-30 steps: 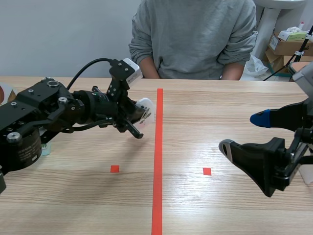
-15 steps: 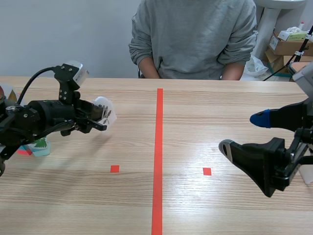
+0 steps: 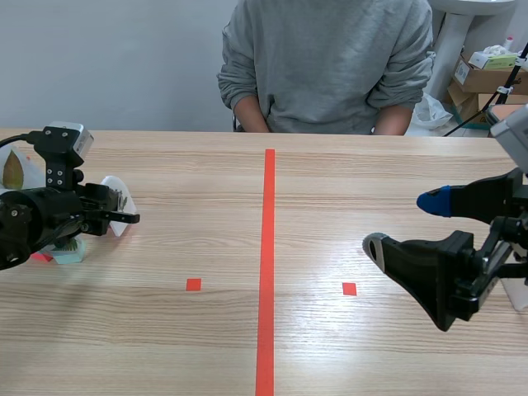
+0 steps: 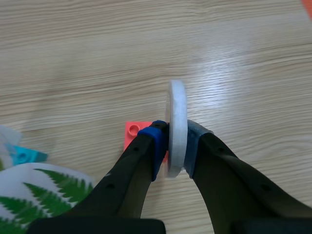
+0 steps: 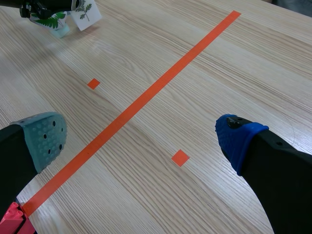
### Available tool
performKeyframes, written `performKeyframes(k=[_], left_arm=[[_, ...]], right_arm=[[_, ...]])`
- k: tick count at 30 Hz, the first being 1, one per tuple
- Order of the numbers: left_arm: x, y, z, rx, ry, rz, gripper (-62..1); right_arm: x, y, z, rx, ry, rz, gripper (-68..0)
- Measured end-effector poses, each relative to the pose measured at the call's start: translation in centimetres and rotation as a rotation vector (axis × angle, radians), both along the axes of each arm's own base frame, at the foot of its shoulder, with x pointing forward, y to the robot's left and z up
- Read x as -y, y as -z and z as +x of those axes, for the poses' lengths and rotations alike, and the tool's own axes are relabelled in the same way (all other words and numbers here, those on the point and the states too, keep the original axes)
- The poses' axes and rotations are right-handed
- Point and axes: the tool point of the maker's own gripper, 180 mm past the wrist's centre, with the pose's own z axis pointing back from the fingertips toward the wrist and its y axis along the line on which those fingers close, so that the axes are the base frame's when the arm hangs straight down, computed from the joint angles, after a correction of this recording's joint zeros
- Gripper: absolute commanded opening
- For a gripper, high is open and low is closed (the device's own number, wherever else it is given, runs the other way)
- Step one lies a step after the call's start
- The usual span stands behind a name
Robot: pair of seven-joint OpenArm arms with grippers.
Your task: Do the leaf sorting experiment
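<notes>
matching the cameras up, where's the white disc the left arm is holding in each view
Scene view: white disc at the far left, pinched in the left arm's jaws.
Left wrist view: the disc stands edge-on between the jaws.
Right wrist view: the disc is small, far ahead of the open jaws.
Shared landmark: fern card beside it.

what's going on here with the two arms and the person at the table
The left arm has its jaws shut on a white leaf card, holding it on edge low over the table near that arm's own end, beside a fern card. The right arm hovers over its half of the table with jaws open and nothing between them. A person sits across the table, hands not in view.
</notes>
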Motion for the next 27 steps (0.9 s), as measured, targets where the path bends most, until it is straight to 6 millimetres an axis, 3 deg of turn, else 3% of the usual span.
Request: performKeyframes(k=[9,21,27], left_arm=[[-1.9,1.8,0.6,-0.031,-0.079,0.039,-55.6],[-2.1,1.9,0.9,-0.035,-0.076,0.057,-54.9],[-2.1,1.9,0.9,-0.036,-0.075,0.061,-43.1]], right_arm=[[0.0,0.0,0.0,0.000,0.000,0.000,-4.1],[0.0,0.0,0.0,0.000,0.000,0.000,-4.1],[0.0,0.0,0.0,0.000,0.000,0.000,-4.1]])
